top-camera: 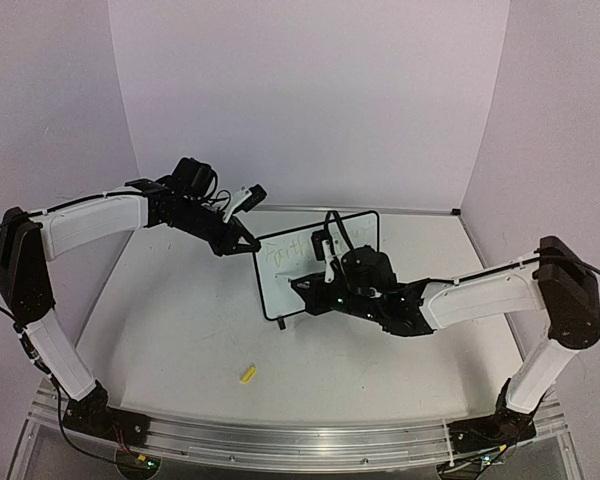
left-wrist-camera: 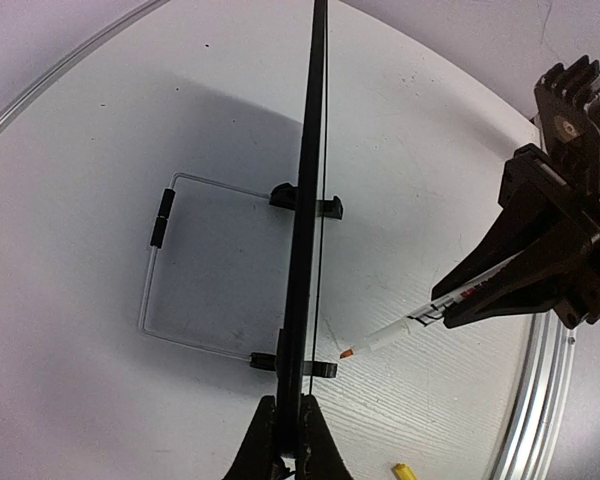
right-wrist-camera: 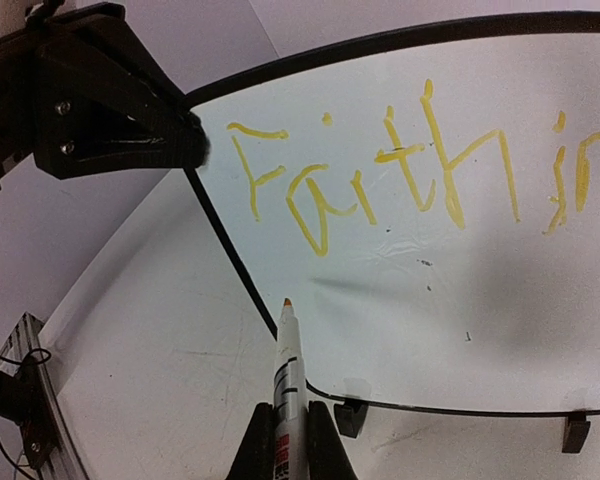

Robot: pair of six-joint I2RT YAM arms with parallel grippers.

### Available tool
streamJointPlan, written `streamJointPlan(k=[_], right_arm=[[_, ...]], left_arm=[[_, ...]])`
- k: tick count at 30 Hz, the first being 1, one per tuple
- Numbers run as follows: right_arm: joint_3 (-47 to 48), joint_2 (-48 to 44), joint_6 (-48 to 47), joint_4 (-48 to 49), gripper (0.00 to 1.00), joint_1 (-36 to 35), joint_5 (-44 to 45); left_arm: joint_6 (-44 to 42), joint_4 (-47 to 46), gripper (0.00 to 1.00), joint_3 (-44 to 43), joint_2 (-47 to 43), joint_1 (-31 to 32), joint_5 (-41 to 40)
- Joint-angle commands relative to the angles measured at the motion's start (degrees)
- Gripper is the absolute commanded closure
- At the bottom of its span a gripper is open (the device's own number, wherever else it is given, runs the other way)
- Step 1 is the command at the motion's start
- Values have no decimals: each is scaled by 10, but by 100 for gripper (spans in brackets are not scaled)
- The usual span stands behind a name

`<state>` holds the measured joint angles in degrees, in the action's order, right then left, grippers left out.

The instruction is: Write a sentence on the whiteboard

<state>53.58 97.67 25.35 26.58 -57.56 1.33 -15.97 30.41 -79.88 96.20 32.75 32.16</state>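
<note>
The right tool (right-wrist-camera: 290, 445) is clamped on the barrel of a marker (right-wrist-camera: 288, 375), with the uncapped tip pointing up and away towards the whiteboard (right-wrist-camera: 430, 290). In the right wrist view the tip sits low, under the opening letter and near the board's left frame. The left wrist view shows it just beside the writing face; I cannot tell whether it touches. The left tool (left-wrist-camera: 285, 445) is pinched shut on the board's thin black edge, steadying it upright on the table (top-camera: 170, 330), roughly midway between the two arms. The board stands on two black clip feet (right-wrist-camera: 350, 417), with a wire stand (left-wrist-camera: 152, 270) behind it. The sentence (right-wrist-camera: 420, 165) so far reads "Faith in" in pale yellow along the upper part of the face, and the view cuts off whatever lies further right. A small yellow cap (top-camera: 248, 375) lies on the table nearer the arm bases, well apart from the board. Writing looks partly done, with the marker placed to begin a lower line. The next move calls for easing the tip onto the bare white below the first letter with light, even pressure. The left grip must brace the board so it neither tips back nor slides.
</note>
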Motion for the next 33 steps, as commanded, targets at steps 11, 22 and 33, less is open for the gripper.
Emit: streamJointPlan(k=[11, 22, 33], right_arm=[[31, 35, 10, 16, 100, -1, 64], [20, 23, -1, 12, 100, 0, 64], [-8, 17, -9, 21, 100, -1, 6]], left_arm=[[-9, 63, 100, 21, 26, 9, -46], [-6, 62, 100, 22, 27, 9, -46], [10, 57, 100, 20, 32, 9, -72]])
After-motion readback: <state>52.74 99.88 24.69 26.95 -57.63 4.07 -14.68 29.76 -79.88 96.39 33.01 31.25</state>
